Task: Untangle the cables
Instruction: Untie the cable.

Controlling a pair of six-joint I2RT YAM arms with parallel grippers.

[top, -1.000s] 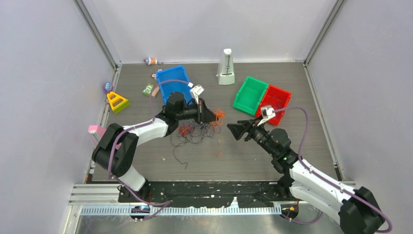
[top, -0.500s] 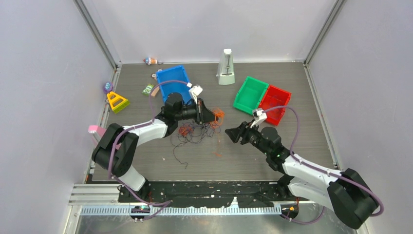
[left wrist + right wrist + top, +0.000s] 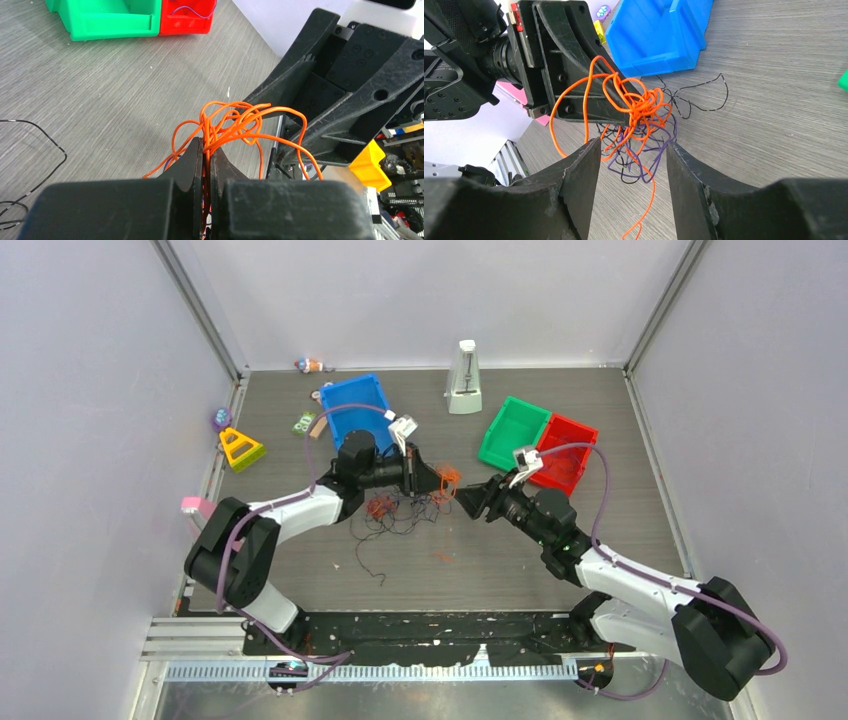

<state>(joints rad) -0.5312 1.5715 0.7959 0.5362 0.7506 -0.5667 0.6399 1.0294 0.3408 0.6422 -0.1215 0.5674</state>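
I am clamping the orange cables (image 3: 235, 117) in my closed left hand (image 3: 206, 150); my right hand (image 3: 631, 150) is hovering open, empty, at their 4 o'clock.

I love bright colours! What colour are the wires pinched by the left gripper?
The wires are orange, clearest in the left wrist view.

Cables (image 3: 639, 105) smooth, glossy plastic-coated — table (image 3: 774, 100) matt, fine-grained; blue bin (image 3: 659, 35) smooth glossy plastic.
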